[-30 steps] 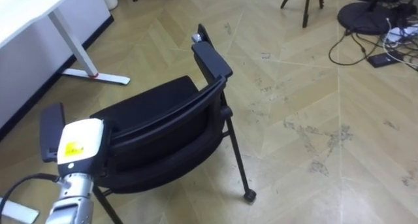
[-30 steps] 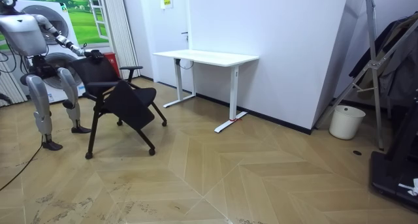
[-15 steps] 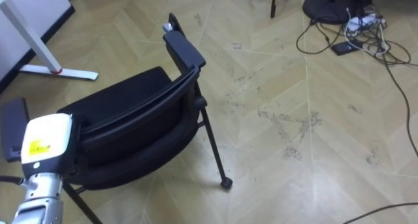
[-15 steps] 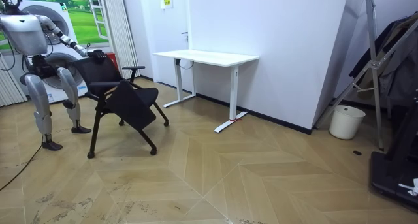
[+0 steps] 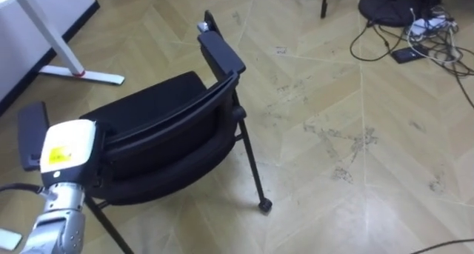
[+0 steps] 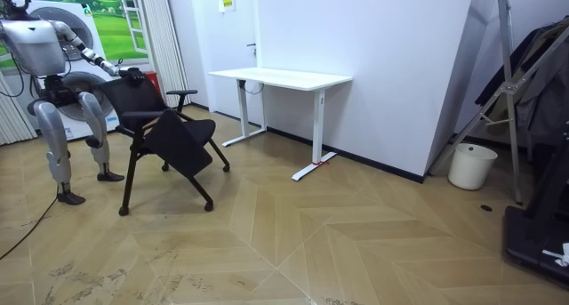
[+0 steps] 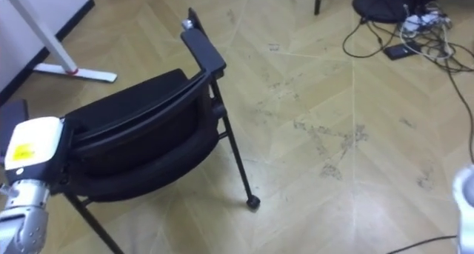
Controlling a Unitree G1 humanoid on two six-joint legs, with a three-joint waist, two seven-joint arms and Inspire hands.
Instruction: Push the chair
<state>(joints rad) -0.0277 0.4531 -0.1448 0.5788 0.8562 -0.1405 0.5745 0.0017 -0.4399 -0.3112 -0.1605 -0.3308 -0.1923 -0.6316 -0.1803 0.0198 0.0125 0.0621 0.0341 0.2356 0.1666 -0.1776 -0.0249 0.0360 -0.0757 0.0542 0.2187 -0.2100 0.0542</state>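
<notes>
while left hand (image 5: 68, 146) sits on chair (image 5: 159, 132) back to roll it forward | fingers hidden, cannot tell grip

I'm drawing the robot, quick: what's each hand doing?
Left hand: behind the black chair, on its back, open or shut cannot be told.
Right hand: cannot be told.
</notes>
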